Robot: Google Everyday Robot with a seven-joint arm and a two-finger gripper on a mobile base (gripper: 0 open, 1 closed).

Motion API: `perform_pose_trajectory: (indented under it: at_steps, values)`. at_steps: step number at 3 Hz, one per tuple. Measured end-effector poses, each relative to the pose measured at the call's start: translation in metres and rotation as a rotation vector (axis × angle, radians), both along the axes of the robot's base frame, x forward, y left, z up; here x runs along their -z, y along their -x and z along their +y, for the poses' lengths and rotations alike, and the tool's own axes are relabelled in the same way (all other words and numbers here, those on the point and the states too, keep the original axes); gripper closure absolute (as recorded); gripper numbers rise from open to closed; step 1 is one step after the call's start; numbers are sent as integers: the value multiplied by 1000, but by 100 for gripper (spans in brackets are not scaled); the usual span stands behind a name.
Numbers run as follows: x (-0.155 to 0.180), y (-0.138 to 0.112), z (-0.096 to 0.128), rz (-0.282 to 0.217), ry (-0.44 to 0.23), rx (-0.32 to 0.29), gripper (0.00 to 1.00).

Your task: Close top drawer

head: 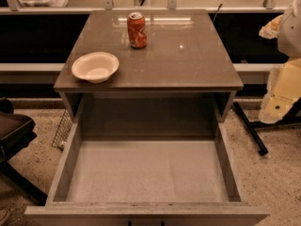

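The top drawer [148, 173] stands pulled far out of the grey cabinet toward me. Its light grey floor is bare. Its front panel [146, 214] runs along the bottom edge of the view, with the small dark handle [146, 223] just showing at its centre. My gripper [275, 108] is at the lower end of the pale arm at the right edge. It hangs beside the cabinet's right side, apart from the drawer, and holds nothing that I can see.
On the cabinet top [188, 55] stand a red soda can [137, 30] at the back and a white bowl [95, 67] at the front left. A wire basket [62, 130] and a black chair [14, 133] are on the left. A black pole [249, 128] lies on the floor at the right.
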State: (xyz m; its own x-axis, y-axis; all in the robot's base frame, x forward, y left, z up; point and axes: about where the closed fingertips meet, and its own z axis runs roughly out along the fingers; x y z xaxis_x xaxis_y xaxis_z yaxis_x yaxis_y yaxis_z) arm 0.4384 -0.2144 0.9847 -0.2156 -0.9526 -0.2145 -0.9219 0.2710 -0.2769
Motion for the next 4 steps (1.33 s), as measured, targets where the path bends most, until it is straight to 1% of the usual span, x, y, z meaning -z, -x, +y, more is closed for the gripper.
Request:
perform_pose_trajectory:
  at_steps: [1, 2, 3, 4]
  values:
    - [2, 2, -2, 0, -3, 1, 0]
    - [23, 17, -15, 0, -28, 11, 0]
    - [45, 52, -22, -48, -89, -1, 18]
    - [79, 90, -30, -121, -177, 17, 41]
